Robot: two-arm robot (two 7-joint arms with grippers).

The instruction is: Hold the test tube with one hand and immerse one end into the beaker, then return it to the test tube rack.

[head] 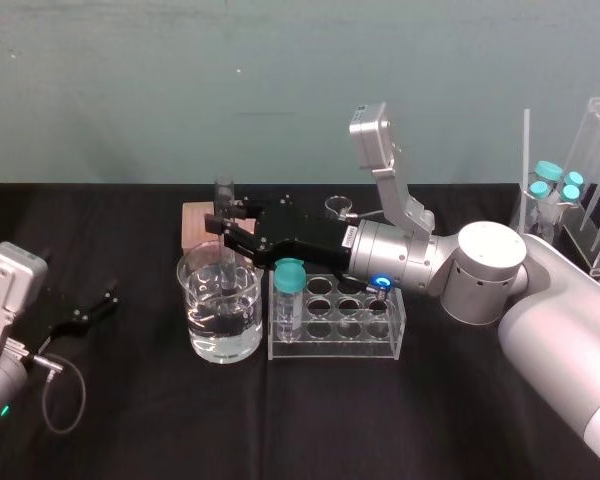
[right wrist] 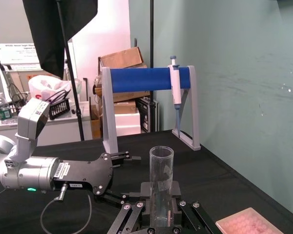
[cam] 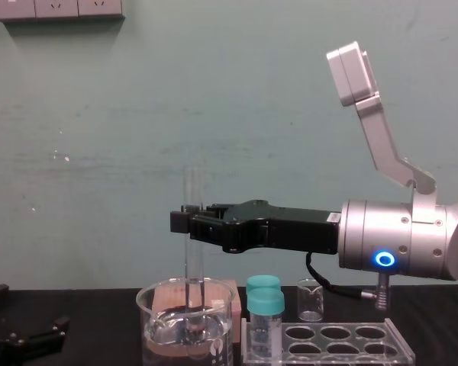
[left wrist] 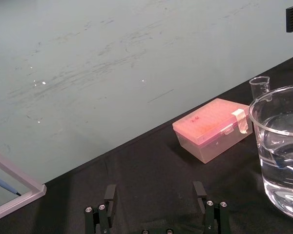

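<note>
Over the beaker (head: 195, 300), the right gripper (cam: 189, 221) clamps the upright test tube (cam: 193, 191), lower end submerged; the test tube rack (head: 340, 340) stands just right of it, the left gripper (left wrist: 154, 195) parked wide to its left.

Black table (head: 130, 420) carries beaker (head: 205, 335) (water inside), test tube rack (head: 335, 345) just beside it, pink box (head: 194, 228) behind, tiny beaker (head: 338, 207) farther back.

One long, thin clear glass test tube (head: 224, 190), one wide clear glass beaker (head: 205, 300), one tiny clear beaker (head: 340, 207), one low clear acrylic rack (head: 330, 345) and one pink lidded plastic box (left wrist: 210, 129) are showing. At least one teal-capped clear vial (head: 289, 300) is standing in the rack. More teal-capped vials (head: 555, 180) are crowding together at the far right, too tightly to count.
</note>
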